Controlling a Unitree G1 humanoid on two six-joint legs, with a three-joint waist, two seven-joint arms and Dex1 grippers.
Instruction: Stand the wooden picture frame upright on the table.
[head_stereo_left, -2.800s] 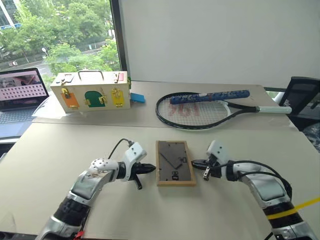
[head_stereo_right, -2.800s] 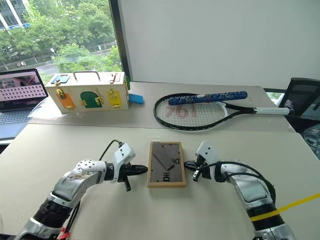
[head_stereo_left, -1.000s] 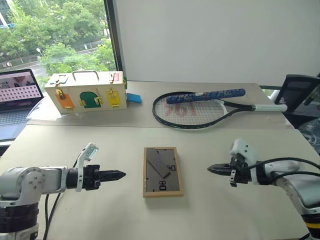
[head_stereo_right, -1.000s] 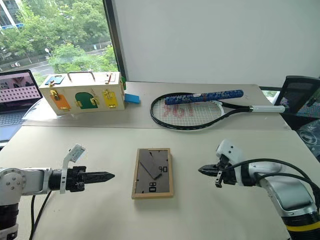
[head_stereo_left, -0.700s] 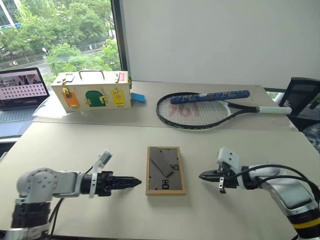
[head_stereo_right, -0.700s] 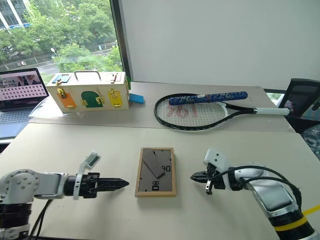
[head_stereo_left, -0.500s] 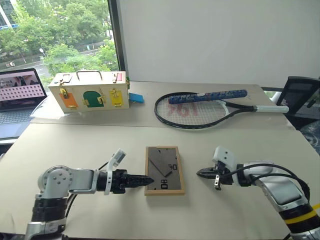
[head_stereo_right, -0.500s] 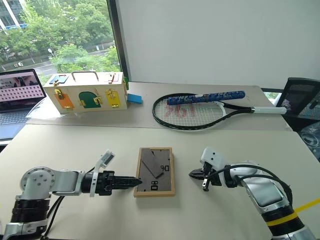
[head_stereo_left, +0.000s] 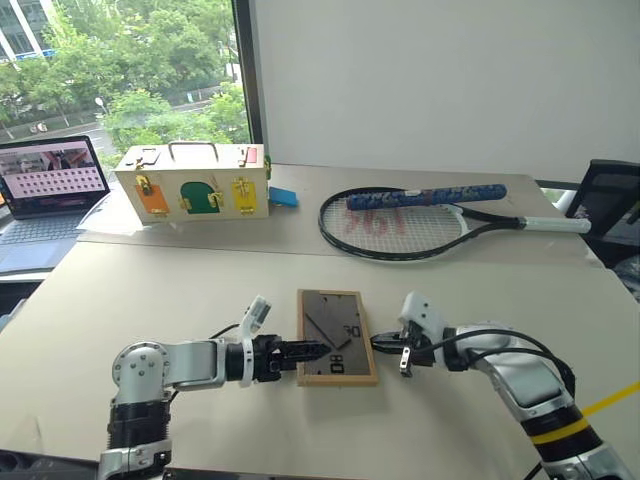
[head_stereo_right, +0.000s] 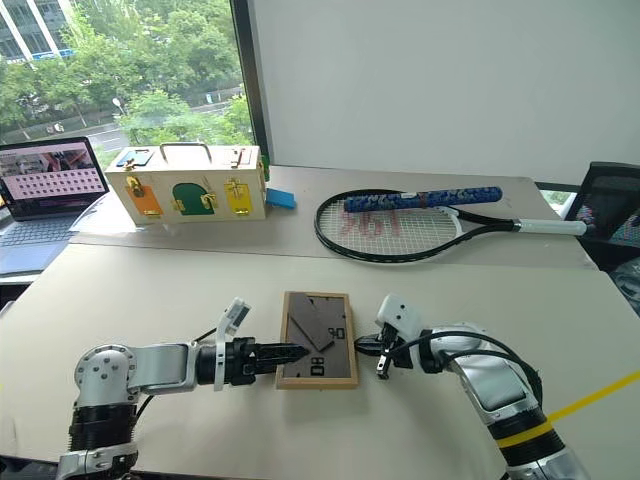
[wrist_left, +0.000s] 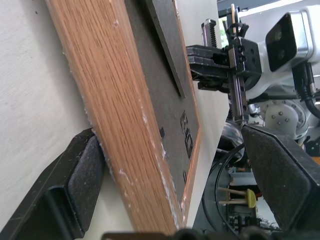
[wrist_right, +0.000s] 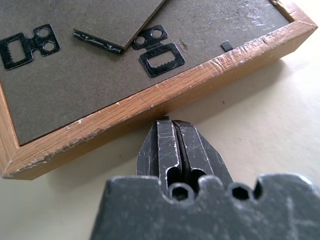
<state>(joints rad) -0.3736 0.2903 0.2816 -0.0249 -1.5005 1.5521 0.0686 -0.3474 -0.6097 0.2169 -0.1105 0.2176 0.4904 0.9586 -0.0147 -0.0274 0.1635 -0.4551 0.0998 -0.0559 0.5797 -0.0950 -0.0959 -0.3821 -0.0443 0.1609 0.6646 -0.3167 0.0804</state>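
The wooden picture frame (head_stereo_left: 337, 323) lies flat on the beige table (head_stereo_left: 150, 290), grey back panel and folded prop leg facing up. My left gripper (head_stereo_left: 312, 350) is open at the frame's left rail. In the left wrist view one finger (wrist_left: 75, 185) rests on the table against the rail's outer side and the other finger (wrist_left: 285, 175) stands over the back panel. My right gripper (head_stereo_left: 376, 344) is shut, and its tip (wrist_right: 170, 131) touches the frame's right wooden edge. It holds nothing.
At the back of the table stand a cream box with coloured doors (head_stereo_left: 193, 190) and a small blue object (head_stereo_left: 283, 197). A tennis racket (head_stereo_left: 400, 222) lies back right, a laptop (head_stereo_left: 50, 185) far left, and a black chair (head_stereo_left: 615, 195) at the right edge.
Both grippers have closed in on the frame from either side. The left one has opened and now straddles the left rail. The right one stays shut, now at the right edge.
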